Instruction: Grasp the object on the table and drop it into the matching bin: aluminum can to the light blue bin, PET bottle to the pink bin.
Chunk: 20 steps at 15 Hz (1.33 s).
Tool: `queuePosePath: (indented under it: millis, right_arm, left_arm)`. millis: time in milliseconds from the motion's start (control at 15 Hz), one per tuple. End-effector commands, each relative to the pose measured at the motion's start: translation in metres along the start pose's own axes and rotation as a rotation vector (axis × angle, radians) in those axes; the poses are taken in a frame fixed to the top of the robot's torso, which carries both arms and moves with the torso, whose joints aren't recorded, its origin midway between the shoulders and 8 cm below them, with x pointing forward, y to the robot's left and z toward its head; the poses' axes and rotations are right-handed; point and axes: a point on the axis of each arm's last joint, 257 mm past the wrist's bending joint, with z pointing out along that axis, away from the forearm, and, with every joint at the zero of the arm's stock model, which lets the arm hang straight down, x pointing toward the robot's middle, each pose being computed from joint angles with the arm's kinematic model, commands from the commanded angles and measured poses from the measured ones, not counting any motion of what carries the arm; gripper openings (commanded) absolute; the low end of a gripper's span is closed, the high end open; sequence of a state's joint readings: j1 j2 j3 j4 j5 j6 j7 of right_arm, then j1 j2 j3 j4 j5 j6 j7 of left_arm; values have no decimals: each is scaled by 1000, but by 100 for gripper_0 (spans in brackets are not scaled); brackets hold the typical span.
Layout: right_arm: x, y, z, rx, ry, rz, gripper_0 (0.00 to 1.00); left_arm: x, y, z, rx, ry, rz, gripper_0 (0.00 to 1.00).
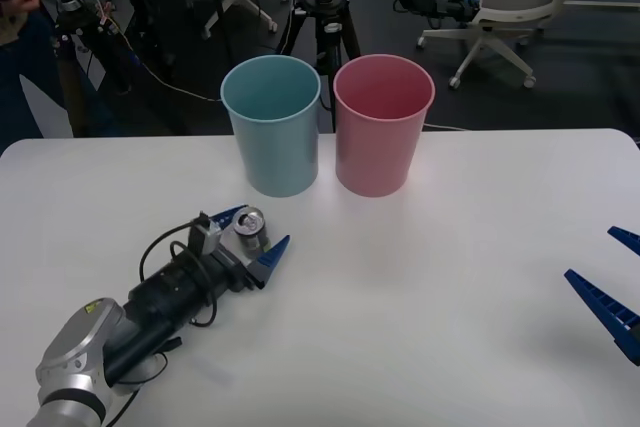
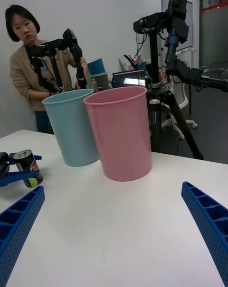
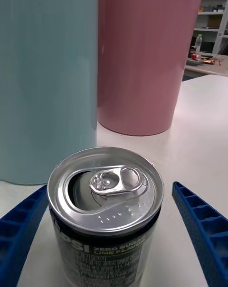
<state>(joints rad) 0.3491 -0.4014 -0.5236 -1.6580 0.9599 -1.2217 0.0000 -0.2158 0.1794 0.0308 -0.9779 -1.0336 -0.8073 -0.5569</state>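
While the left gripper is reaching across the near-left part of the large white smooth table, its ribbed blue fingers are standing spread on either side of the small dark grey aluminum can with a silver pull-tab top and a yellow-green label patch, not yet closing on it. The can is standing upright just in front of the tall light blue plastic bin, with the same-sized pink plastic bin touching or nearly touching that bin on its right. Its tab is looking pulled open, so it is probably empty and very light, with thin walls that dent under a hard squeeze and a smooth, slippery skin. A moderate pinch across the mid-body, below the top rim, is looking like the safest hold. The right gripper is waiting at the near right of the table, open and holding nothing.
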Motion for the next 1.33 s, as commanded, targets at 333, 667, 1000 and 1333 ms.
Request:
queuePosePath:
  millis: [333, 667, 1000, 1333]
  right_arm:
    - [0, 0, 0, 0, 0, 0, 100]
    - [0, 0, 0, 0, 0, 0, 100]
    - [0, 0, 0, 0, 0, 0, 100]
    - [0, 0, 0, 0, 0, 0, 100]
  left_arm:
    - [0, 2, -1, -4, 0, -8, 0]
    - [-3, 1, -3, 12, -9, -4, 0]
    - [-22, 9, -36, -11, -41, 46, 0]
    - [-48, 10, -91, 5, -39, 63, 0]
